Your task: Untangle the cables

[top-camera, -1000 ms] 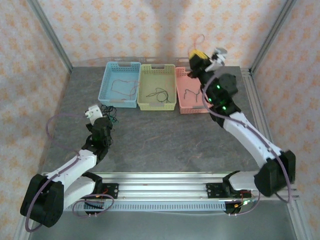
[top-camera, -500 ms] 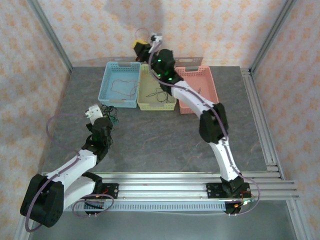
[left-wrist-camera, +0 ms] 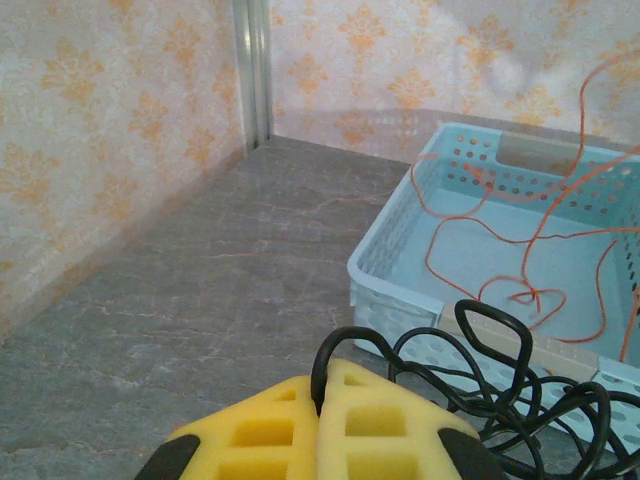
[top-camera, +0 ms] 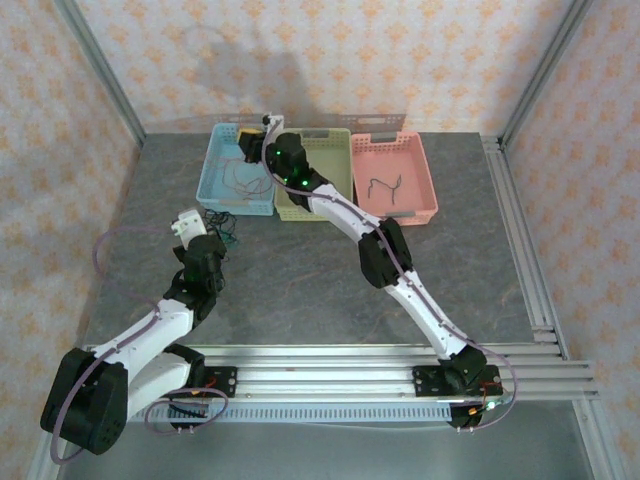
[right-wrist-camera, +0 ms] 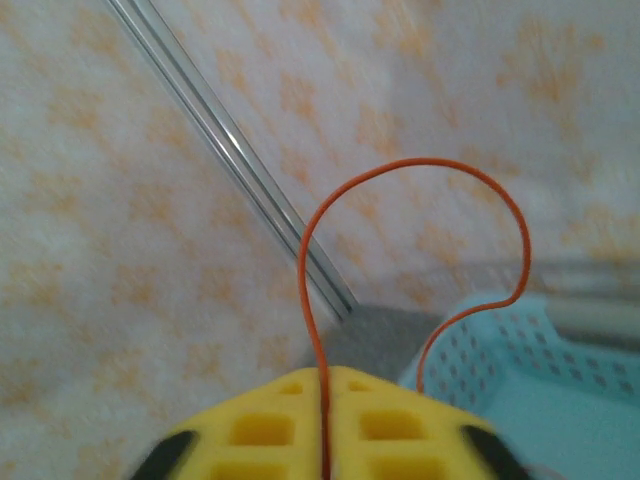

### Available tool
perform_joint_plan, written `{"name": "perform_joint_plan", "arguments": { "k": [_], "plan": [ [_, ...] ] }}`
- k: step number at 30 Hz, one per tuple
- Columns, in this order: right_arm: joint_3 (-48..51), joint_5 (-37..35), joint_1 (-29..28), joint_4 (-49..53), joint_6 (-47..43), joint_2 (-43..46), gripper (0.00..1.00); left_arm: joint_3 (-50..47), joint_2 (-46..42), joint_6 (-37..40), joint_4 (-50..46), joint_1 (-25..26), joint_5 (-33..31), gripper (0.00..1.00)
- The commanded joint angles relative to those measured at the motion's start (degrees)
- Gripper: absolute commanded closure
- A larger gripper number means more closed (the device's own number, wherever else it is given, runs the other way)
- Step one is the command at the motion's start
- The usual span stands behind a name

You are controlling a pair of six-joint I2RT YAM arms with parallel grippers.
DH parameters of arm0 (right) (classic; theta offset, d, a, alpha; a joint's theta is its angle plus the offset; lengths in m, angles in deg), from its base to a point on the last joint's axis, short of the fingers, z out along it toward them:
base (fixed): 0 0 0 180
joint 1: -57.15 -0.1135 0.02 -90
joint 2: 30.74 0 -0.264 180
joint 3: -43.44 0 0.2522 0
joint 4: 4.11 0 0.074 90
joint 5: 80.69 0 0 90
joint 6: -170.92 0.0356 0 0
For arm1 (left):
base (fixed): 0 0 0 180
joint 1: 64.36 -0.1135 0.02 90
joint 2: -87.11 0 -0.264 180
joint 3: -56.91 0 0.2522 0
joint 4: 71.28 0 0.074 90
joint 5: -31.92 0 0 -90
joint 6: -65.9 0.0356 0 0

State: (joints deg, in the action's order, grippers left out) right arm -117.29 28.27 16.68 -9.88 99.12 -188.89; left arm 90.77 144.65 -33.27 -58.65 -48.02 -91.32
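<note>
Cables [left-wrist-camera: 520, 400], black and knotted, lie on the table [left-wrist-camera: 200, 300] against the blue basket [left-wrist-camera: 400, 270], one loop pinched in the closed left gripper [left-wrist-camera: 321, 395]. The right gripper [right-wrist-camera: 325, 395], pads pressed together above that basket, nips an orange wire [right-wrist-camera: 400, 170] that arches up and trails back down. Thin, light and floppy, these likely snag rather than slide; a free end beside the knot looks the best hold.

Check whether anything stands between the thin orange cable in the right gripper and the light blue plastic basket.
Nothing visible does. The right gripper pinches the thin orange cable over the light blue plastic basket, and the cable's loose part comes down beside the basket's rim.
</note>
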Motion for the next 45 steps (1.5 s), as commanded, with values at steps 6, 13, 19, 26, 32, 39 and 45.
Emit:
{"name": "perform_joint_plan", "arguments": {
  "k": [6,13,19,26,32,39,45],
  "plan": [
    [29.6,1.1,0.2,-0.6,-13.2,22.6,0.49,-0.9,-1.6,0.2,6.3,-0.3,9.7,1.00],
    [69.6,8.6,4.1,-16.5,-18.4,51.3,0.50,-0.7,0.4,1.6,11.0,-0.3,25.9,1.00],
    [87.4,25.9,5.4,-20.4,-26.4,59.9,0.55,-0.4,2.3,2.6,14.6,0.3,38.7,1.00],
    [95.1,32.3,5.5,-25.9,-30.8,57.1,0.52,2.8,5.9,7.7,12.9,5.2,45.9,1.00],
    [97.1,33.4,5.5,-25.3,-32.5,55.0,0.54,3.8,7.2,8.8,11.9,6.2,45.3,1.00],
    [99.2,31.9,5.8,-26.5,-32.8,55.9,0.62,4.1,7.3,8.9,11.2,6.5,43.2,1.00],
    [104.9,30.9,6.1,-28.2,-33.1,60.9,0.53,4.1,7.3,8.9,10.9,6.4,41.5,1.00]
  ]
}}
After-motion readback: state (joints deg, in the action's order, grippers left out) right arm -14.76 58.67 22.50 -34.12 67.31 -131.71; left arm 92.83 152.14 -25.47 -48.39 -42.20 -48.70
